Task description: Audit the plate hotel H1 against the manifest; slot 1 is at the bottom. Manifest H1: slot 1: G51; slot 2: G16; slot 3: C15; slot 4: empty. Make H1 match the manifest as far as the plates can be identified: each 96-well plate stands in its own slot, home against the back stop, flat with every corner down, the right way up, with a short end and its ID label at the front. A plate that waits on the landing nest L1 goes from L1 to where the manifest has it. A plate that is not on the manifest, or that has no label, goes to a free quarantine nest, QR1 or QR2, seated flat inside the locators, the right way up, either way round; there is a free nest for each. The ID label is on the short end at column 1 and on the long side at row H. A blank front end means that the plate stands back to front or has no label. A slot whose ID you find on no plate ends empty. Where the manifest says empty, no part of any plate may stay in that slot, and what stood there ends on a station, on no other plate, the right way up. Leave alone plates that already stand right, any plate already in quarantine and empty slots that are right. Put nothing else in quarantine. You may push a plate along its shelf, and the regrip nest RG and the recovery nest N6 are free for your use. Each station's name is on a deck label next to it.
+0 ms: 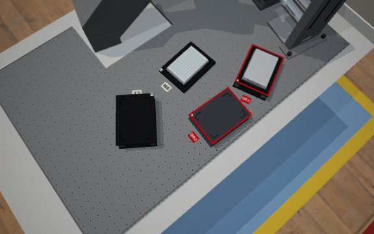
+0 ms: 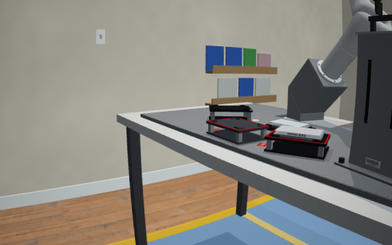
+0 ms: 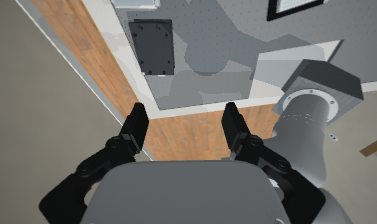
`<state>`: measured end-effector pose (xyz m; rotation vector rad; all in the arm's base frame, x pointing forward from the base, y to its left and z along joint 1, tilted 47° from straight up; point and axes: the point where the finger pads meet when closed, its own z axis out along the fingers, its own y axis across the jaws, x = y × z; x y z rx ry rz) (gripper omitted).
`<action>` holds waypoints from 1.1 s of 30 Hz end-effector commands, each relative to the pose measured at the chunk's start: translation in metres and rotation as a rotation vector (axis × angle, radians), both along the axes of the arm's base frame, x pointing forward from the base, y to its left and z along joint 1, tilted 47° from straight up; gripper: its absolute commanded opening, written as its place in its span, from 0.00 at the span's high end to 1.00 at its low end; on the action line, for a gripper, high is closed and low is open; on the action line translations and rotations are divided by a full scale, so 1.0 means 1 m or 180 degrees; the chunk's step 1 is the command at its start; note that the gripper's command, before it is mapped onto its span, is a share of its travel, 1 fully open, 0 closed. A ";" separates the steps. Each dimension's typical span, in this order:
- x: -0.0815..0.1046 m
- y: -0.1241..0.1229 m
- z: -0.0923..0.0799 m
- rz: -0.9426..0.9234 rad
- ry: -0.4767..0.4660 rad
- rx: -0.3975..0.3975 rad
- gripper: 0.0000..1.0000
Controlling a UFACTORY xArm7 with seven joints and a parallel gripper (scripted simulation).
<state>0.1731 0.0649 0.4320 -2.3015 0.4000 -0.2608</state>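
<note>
My gripper (image 3: pixel 185 111) is open and empty, high above the table's back edge near the arm's base (image 3: pixel 319 87). The plate hotel H1 (image 1: pixel 304 19) stands at the far right of the deck; it also shows in the exterior view (image 2: pixel 383 102), side on, and its slots are hidden. A white 96-well plate (image 1: pixel 187 65) lies on the nest N6. Another white plate (image 1: pixel 260 69) lies in the red-framed nest QR1, and it also shows in the exterior view (image 2: pixel 298 133). The red-framed nest QR2 (image 1: pixel 220 115) holds nothing.
A black nest (image 1: pixel 136 119) with nothing on it stands left of QR2. Deck labels N6 (image 1: pixel 165 86), QR1 (image 1: pixel 245 99) and QR2 (image 1: pixel 193 136) lie beside their nests. The arm's grey base block (image 1: pixel 115 19) stands at the back left. A dark square base (image 3: pixel 151 47) lies near the back edge.
</note>
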 end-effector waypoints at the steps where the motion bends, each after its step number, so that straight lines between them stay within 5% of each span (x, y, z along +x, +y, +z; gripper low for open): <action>1: -0.014 0.019 0.014 -0.0008 -0.0008 0.0006 0.00; 33: -0.110 0.109 0.059 -0.0005 -0.0006 0.0008 0.00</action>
